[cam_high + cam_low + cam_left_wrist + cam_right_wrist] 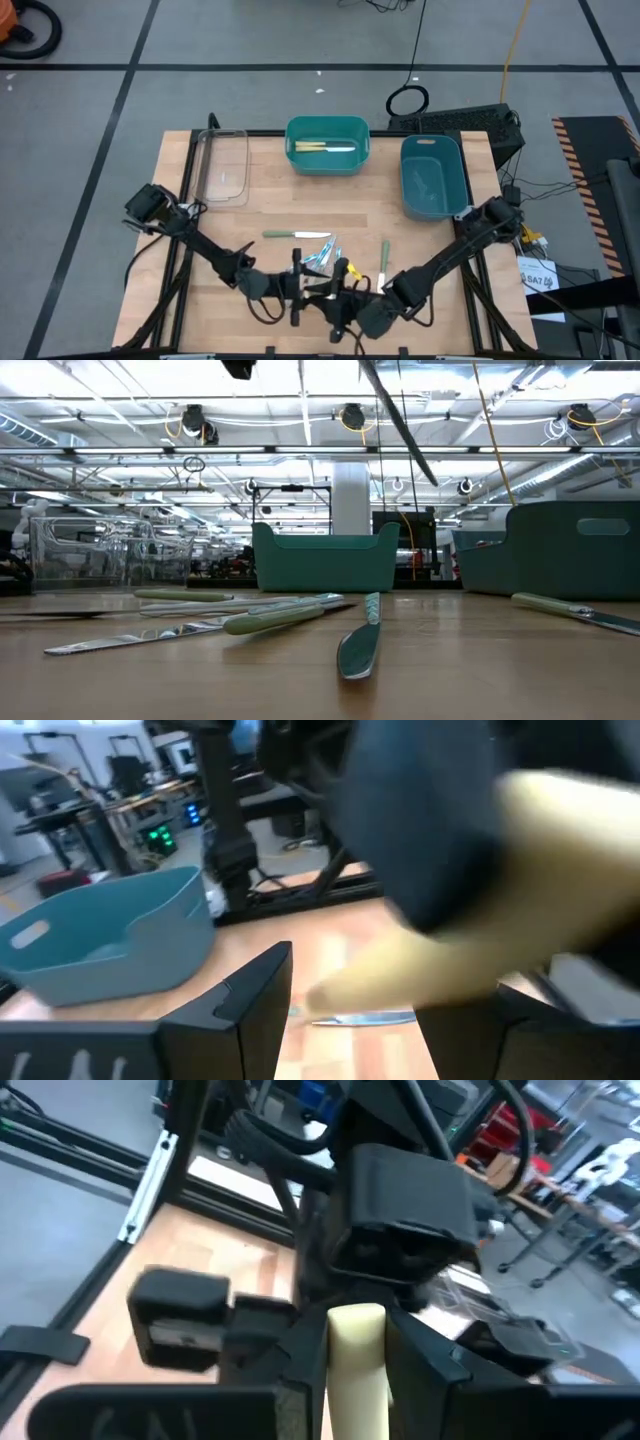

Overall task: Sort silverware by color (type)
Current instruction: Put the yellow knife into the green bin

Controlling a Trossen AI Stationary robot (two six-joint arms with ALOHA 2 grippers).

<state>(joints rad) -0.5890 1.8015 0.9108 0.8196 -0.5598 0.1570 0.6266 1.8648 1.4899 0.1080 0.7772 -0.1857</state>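
Silverware mostly lies loose on the table just beyond my two grippers; only two pieces sit sorted in the teal bin, well beyond them. My right gripper is clamped on a yellow handle; the left gripper is partly open.

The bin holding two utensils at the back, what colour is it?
Teal green; the bin shows best in the high view.

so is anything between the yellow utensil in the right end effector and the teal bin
Nothing tall: only loose silverware lies flat on the table between the yellow utensil in the right end effector and the teal bin.
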